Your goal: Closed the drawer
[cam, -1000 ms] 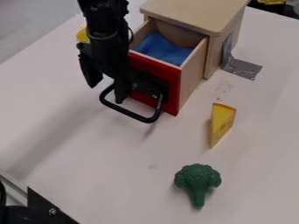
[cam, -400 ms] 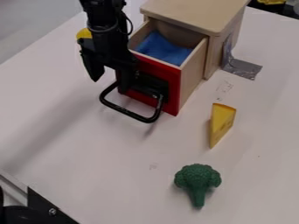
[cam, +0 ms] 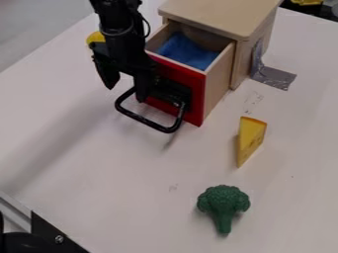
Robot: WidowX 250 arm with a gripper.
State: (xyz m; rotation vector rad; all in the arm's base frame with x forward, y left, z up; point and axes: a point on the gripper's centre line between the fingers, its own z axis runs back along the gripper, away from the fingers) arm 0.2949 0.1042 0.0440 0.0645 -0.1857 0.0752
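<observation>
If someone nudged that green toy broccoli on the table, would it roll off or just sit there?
The broccoli would probably swivel or rock rather than roll straight, since it has a wide round head and a narrow stalk. The knobbly head likely offers decent grip. It looks stiff, perhaps moulded plastic, as the stalk holds a clean shape.

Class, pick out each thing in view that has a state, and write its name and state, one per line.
Drawer: partly open
Claw: open, at the drawer's front
Blue cloth: inside the drawer
Cheese wedge: on the table, apart from the broccoli
Broccoli: on the table
Silver tape: stuck down beside the cabinet
</observation>
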